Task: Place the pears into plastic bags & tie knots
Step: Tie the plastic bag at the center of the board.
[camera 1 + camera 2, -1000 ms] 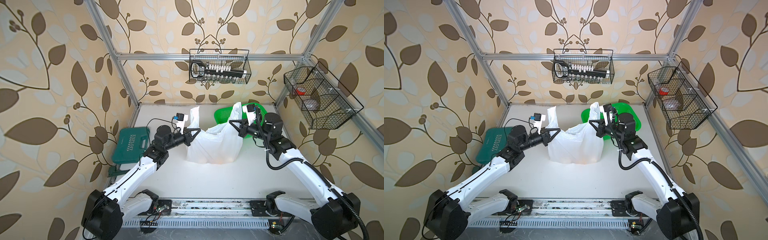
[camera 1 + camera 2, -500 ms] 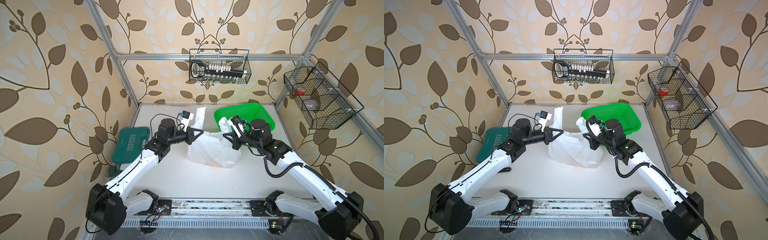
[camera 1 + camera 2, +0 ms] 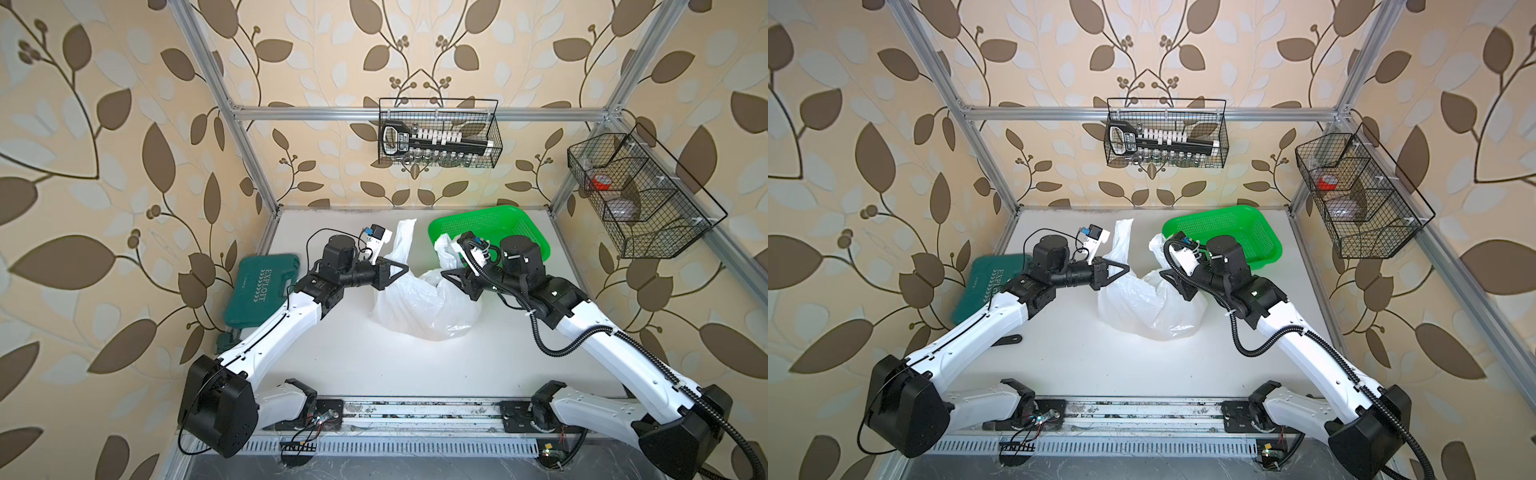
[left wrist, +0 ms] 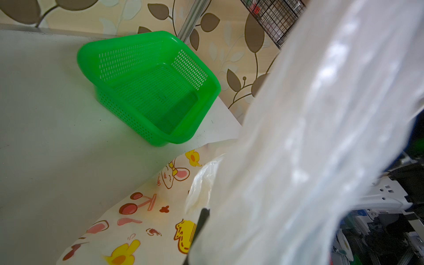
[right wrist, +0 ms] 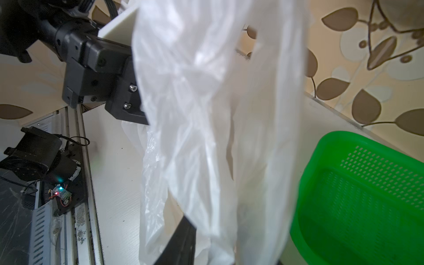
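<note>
Plastic bag slumped mid-bench, nearer the back edge, between both arms. Left gripper clamped on left handle loop, which stands upright. Right gripper at right handle loop; jaw state unreadable. Pears not seen. The 2 loops stand apart, each nearest its own arm; knotting likely needs them crossed.

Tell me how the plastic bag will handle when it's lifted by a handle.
Likely floppy: the bag lies crumpled and slumped on the table. Probably light for its size, as its thin film lets light through in the wrist views. Its rounded bulge hints at hidden contents that might shift and swing.
</note>
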You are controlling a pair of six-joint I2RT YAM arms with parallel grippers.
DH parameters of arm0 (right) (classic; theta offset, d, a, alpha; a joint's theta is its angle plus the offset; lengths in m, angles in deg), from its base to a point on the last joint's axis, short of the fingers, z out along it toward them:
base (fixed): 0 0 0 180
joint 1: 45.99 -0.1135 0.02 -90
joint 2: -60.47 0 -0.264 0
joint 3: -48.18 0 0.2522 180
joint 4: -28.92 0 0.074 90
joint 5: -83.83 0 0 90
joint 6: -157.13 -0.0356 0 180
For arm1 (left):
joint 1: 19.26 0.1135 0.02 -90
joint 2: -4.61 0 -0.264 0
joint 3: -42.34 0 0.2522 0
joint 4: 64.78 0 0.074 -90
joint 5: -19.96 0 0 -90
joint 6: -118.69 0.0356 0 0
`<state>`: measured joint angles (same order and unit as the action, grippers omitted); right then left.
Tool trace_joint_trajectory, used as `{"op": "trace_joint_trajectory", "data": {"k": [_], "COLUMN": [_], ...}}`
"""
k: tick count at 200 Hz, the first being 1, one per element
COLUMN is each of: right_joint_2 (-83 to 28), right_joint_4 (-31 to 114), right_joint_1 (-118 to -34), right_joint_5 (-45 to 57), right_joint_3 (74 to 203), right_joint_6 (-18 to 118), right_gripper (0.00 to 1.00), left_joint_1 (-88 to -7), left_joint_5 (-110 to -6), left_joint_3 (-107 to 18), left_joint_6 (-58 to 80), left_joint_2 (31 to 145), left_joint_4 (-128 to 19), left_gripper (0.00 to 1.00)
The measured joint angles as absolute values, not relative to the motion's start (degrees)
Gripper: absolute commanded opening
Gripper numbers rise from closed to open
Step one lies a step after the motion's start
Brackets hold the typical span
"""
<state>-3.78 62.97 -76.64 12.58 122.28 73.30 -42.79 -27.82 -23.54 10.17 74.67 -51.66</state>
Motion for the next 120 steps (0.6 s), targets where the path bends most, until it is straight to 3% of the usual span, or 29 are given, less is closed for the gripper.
{"op": "trace_joint_trajectory", "data": {"k": [45,81,92,106,120], "right_joint_2": [-1.07,0.70,0.18,-1.03,-2.45], "right_joint_4": [62.08,60.68,60.63,60.77,61.05], "right_joint_1": [-76.62,-76.20,-76.01,-75.85,-75.85], "right_joint_5": [9.84,9.76,10.28,11.07,11.57], "right_joint_3": [122.28,122.28,122.28,122.30,122.34], "right_joint_6": [72.65,71.99,71.77,71.60,71.71], "right_gripper": [0.34,0.17,0.19,0.31,0.32], "left_joint_1": [-42.79,-42.79,-42.79,-42.79,-42.79], "left_joint_5": [-26.92,-26.51,-26.51,-26.46,-26.40], "left_joint_3": [-23.54,-23.54,-23.54,-23.54,-23.54], "left_joint_6": [10.26,10.37,10.35,10.37,10.37], "left_joint_2": [74.67,74.87,74.91,75.00,75.08], "left_joint_4": [-51.66,-51.66,-51.64,-51.66,-51.66], "left_gripper": [0.00,0.00,0.00,0.00,0.00]}}
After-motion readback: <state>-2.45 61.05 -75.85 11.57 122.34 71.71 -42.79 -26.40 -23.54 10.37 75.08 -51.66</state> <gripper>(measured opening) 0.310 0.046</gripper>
